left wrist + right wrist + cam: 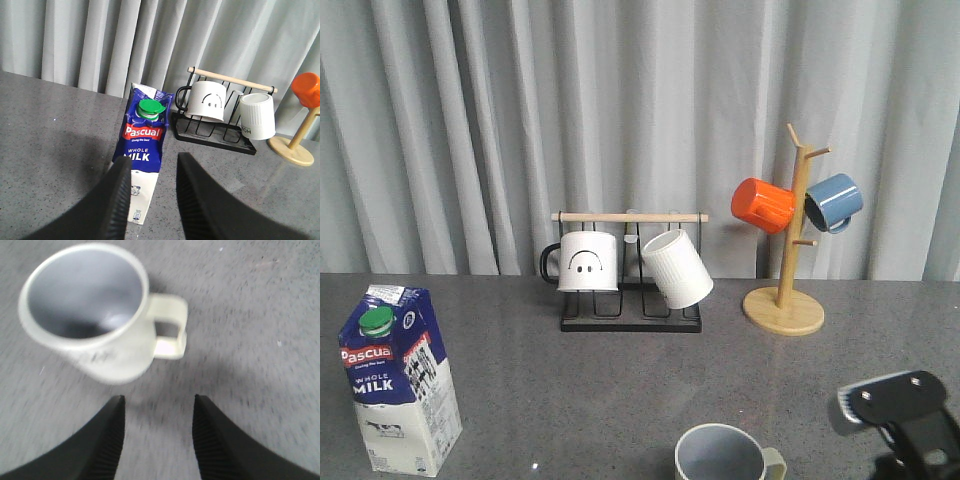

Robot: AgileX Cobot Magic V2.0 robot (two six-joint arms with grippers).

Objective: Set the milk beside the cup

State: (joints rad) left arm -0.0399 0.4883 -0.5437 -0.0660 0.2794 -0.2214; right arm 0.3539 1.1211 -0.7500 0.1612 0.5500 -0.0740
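Front view: the milk [398, 380] stands upright on the grey counter [580, 390] at the near left, green cap facing forward. The cup [725, 454] sits upright at the near edge, right of centre, well apart from the carton, its handle toward the right. Part of the right arm [900, 410] shows at the lower right corner; its hand is out of frame here. Behind, a black wire rack [630, 315] carries a smiley-face mug [588, 262] and a tilted ribbed mug [677, 268]. A wooden mug tree [786, 285] holds an orange mug [763, 205] and a blue mug [834, 202].

Left wrist view: the left hand [150, 200] is spread apart, holding nothing. One finger overlaps the carton's lower corner in this view; contact cannot be confirmed. The milk [142, 160] stands just beyond it, the rack and mugs further back.

Right wrist view: the right hand [156, 432] is likewise spread apart and empty. The cup [97, 315] stands near it but clear of both fingers. Picture blurred; lettering on the cup illegible.
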